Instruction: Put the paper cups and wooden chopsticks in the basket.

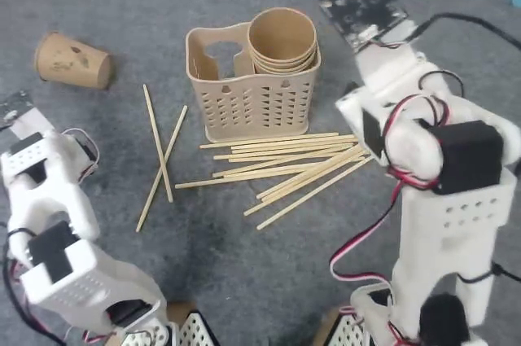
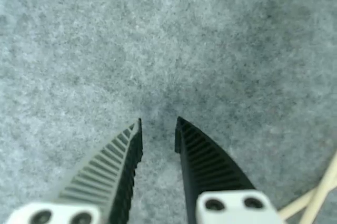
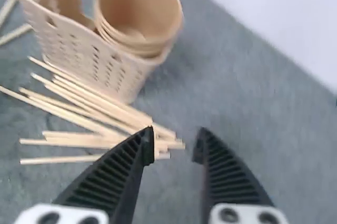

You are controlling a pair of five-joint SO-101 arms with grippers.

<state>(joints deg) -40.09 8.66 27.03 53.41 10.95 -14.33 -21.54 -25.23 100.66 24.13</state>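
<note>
A beige slotted basket [image 1: 252,98] stands at mid-table with a stack of paper cups [image 1: 282,37] in its right compartment. Another paper cup [image 1: 73,61] lies on its side at the far left. A pile of wooden chopsticks [image 1: 285,167] lies in front of the basket, and two crossed chopsticks [image 1: 160,155] lie to its left. My right gripper [image 3: 175,134] is open, empty, above the pile's ends [image 3: 89,113], beside the basket [image 3: 79,55] and cups [image 3: 138,13]. My left gripper [image 2: 158,124] is open over bare carpet, with chopstick ends [image 2: 316,197] off to one side.
Grey carpet covers the table. The left arm [image 1: 41,183] stands at the front left and the right arm [image 1: 431,167] at the right, with red and black cables hanging off it. A pale wall runs along the far edge.
</note>
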